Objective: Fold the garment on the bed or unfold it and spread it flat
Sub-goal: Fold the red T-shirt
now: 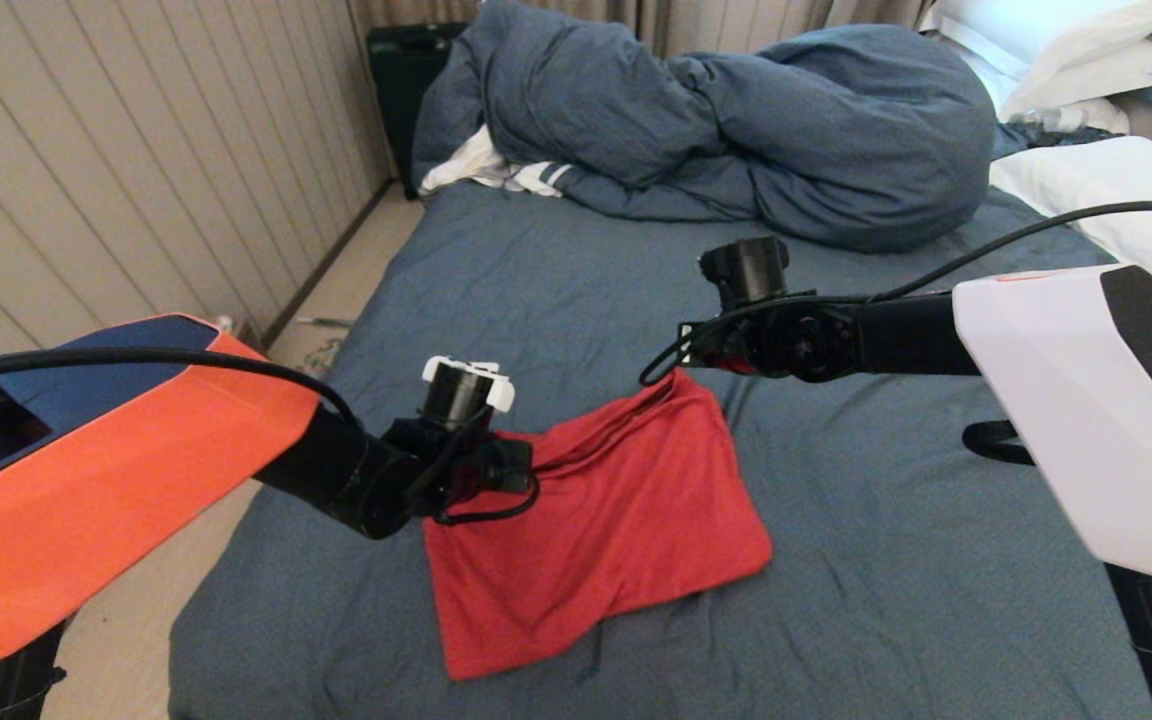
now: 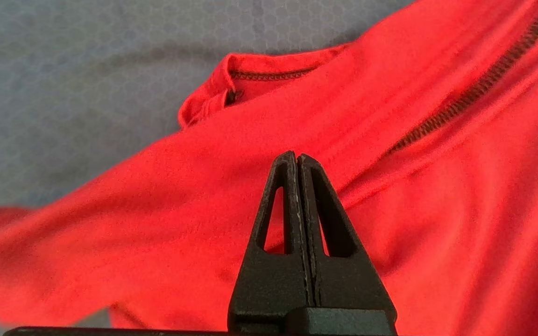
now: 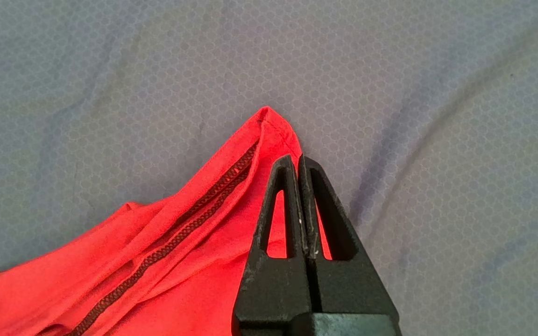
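The garment (image 1: 606,520), showing only plain red cloth, lies folded in a rough rectangle on the near middle of the bed (image 1: 556,280). Its far edge lies slack, with loose folds, between my two grippers. My left gripper (image 1: 526,470) is shut at the far left corner; in the left wrist view the jaws (image 2: 295,156) are pressed together over red fabric (image 2: 157,210) with a stitched hem. My right gripper (image 1: 681,365) is shut at the far right corner; in the right wrist view its jaws (image 3: 295,158) pinch the tented corner of the cloth (image 3: 180,242). The printed text is hidden.
A bunched blue-grey duvet (image 1: 736,120) fills the far end of the bed, with a white striped cloth (image 1: 496,170) under its left side. White pillows (image 1: 1116,190) lie at the far right. Left of the bed's edge runs a strip of floor (image 1: 336,300) beside a panelled wall.
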### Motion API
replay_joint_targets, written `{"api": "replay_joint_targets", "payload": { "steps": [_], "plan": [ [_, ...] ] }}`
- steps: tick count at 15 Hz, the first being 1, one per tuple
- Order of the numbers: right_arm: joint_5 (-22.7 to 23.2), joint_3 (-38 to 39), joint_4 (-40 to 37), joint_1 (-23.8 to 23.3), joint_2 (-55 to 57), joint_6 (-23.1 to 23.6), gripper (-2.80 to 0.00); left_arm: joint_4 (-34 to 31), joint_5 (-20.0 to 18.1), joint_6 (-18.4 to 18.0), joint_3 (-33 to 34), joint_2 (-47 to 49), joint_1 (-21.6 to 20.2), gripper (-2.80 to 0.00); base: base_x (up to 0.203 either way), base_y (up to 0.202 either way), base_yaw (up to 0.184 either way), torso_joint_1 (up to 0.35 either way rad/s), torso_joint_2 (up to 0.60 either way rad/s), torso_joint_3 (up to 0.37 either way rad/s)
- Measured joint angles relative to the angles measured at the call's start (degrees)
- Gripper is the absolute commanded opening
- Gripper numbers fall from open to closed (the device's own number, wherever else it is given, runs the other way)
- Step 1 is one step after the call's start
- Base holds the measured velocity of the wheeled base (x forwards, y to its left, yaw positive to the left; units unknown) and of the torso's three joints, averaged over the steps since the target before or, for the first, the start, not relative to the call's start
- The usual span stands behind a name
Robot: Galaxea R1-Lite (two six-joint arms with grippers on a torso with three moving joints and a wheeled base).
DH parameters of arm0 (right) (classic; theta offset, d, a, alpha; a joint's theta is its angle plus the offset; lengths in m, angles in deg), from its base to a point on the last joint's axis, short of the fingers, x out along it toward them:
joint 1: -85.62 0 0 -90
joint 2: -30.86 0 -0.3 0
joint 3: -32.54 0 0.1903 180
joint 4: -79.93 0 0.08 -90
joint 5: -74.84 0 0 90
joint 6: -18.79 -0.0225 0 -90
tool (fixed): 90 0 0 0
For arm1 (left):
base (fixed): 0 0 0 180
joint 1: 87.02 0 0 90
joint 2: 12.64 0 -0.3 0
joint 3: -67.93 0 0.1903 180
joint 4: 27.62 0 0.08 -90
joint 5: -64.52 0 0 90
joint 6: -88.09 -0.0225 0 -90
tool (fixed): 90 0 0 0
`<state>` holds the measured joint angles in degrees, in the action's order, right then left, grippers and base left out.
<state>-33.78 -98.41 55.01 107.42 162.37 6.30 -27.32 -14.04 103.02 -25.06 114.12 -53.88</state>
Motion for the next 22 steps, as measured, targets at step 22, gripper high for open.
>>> {"api": "replay_joint_targets", "payload": {
  "steps": [22],
  "plan": [
    [0.0, -0.3, 0.0, 0.0, 0.7, 0.1, -2.80, 2.1, 0.0, -0.2, -8.4, 8.8, 3.6, -2.80, 0.000, 0.000, 0.000, 0.000, 0.00, 0.000]
  ]
}}
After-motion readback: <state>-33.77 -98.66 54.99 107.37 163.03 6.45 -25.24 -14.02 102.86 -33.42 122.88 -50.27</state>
